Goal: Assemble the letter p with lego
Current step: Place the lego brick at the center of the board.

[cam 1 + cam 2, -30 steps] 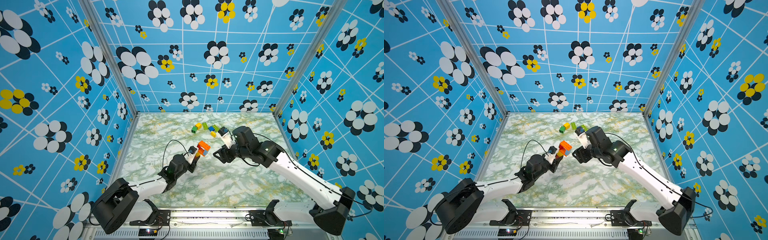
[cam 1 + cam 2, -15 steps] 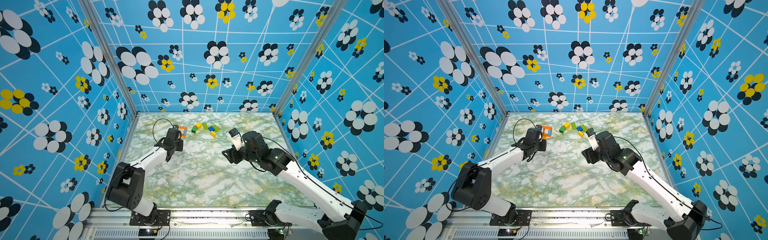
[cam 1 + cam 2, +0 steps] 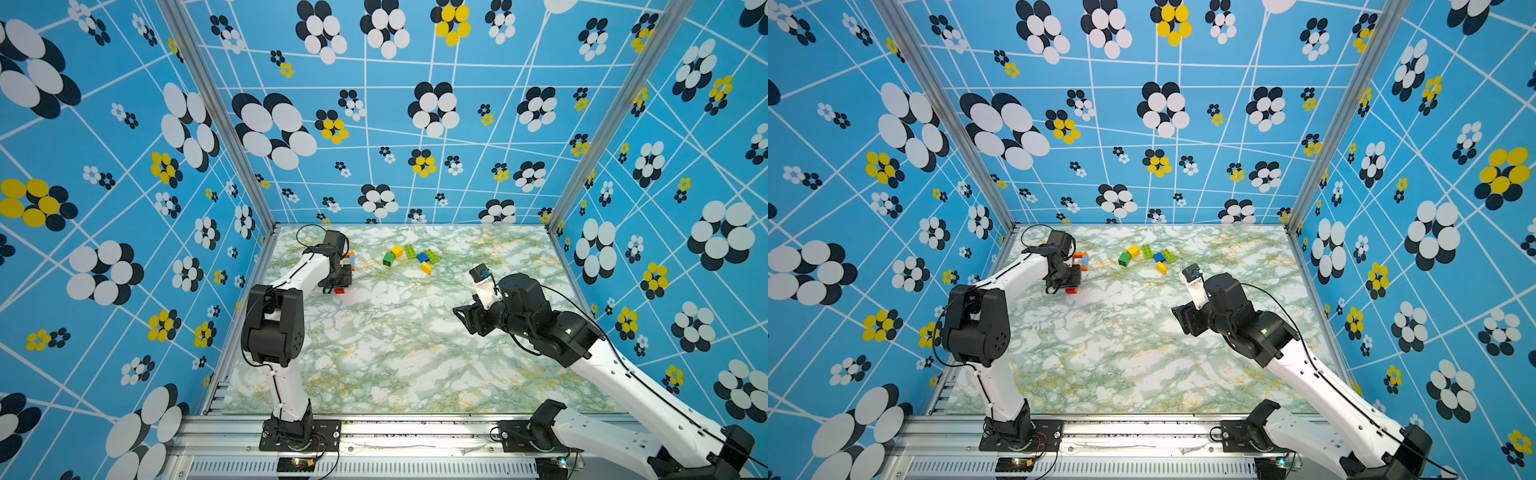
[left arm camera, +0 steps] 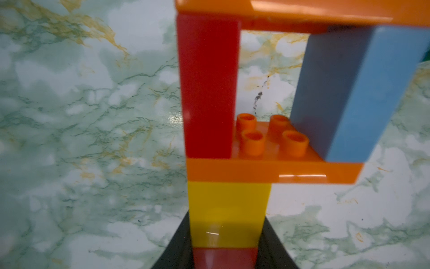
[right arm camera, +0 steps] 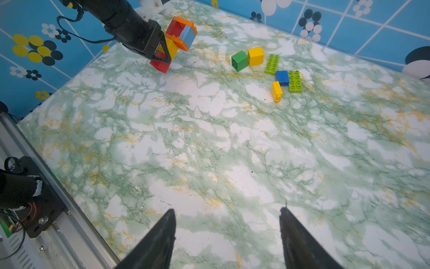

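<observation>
Now that I have carried the P-shaped lego stack (image 5: 173, 44) to the desk's (image 5: 209, 144) far-left corner, left jaws clamp its stem; right jaws stand apart, empty.

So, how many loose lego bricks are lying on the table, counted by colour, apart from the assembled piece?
Yellow: 2
Lime: 2
Green: 1
Blue: 1
Total: 6 loose bricks
</observation>
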Available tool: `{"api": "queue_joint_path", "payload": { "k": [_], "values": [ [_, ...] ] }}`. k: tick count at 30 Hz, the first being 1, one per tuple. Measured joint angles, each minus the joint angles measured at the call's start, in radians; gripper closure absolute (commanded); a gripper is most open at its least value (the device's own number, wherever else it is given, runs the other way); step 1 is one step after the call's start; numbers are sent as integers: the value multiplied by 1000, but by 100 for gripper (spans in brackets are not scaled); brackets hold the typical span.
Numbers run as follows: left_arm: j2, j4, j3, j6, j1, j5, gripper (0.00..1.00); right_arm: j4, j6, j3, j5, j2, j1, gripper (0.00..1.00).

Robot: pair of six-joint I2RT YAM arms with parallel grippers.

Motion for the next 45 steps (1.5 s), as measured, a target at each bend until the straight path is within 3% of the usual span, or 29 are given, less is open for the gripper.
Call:
{"api": "queue_joint_path", "payload": {
  "k": [13,23,33,39,45],
  "values": [
    [193,-164,158,0,36,40,75,13,-9,-23,0,-14,-6,29],
    [225,-208,222,6,43,51,51,14,-10,-23,6,-14,-8,29],
    [217,-208,219,16,46,73,37,47,3,-23,32,11,-24,26],
    [-21,-109,28,-23,45,70,34,108,48,-16,88,175,-54,24],
    [-509,228,-414,-146,43,90,31,159,64,102,91,492,-132,25]
  ]
}}
